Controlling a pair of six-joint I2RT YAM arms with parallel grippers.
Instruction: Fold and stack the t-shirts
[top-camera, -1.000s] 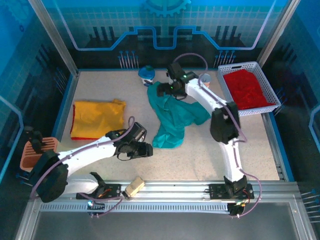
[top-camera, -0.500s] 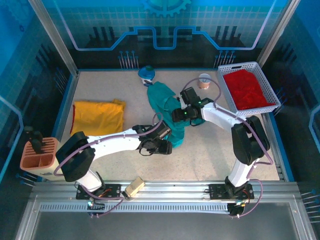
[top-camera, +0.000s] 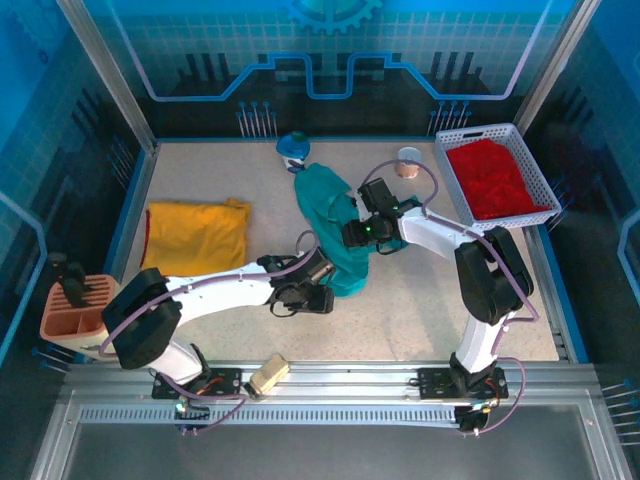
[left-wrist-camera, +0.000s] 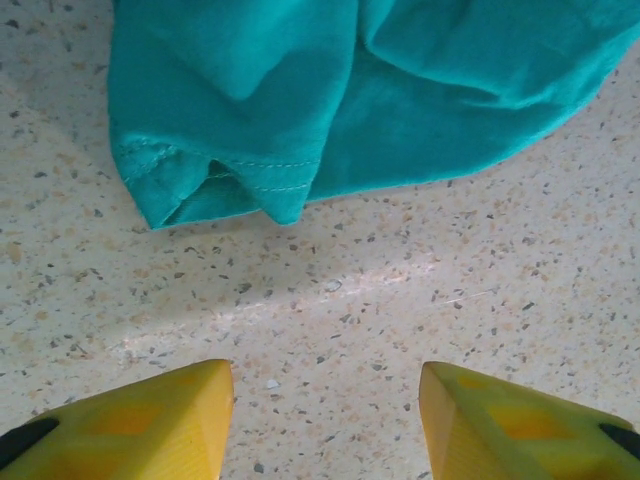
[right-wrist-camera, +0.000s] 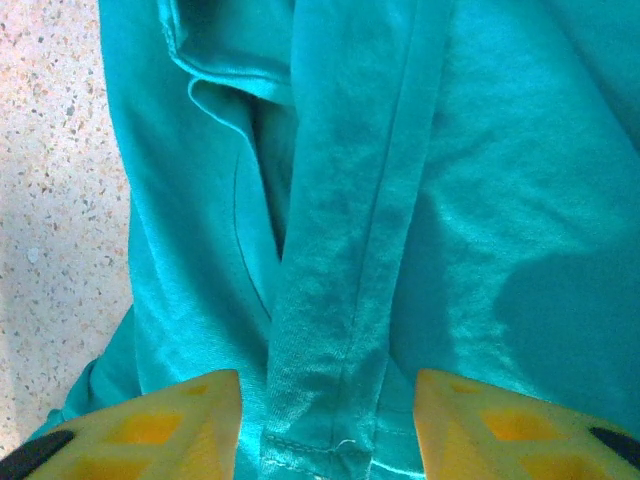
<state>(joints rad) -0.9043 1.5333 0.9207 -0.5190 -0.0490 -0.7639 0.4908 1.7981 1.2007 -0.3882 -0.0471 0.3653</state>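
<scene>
Teal tee (top-camera: 322, 195), yellow tee (top-camera: 195, 235), red tee (top-camera: 495, 180), three

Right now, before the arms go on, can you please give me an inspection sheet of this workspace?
Surface: speckled table, nothing spilled that I can see.
Job's things: teal shirt crumpled mid-table; yellow shirt folded at left; red shirt in the white basket.
Clutter: small blue thing and small cup at the far edge.
Grippers: left gripper open over bare table, just short of the teal hem; right gripper jaws apart astride a teal fold.
Cables: purple cables loop off both arms.
Surroundings: blue walls, metal rail in front.
</scene>
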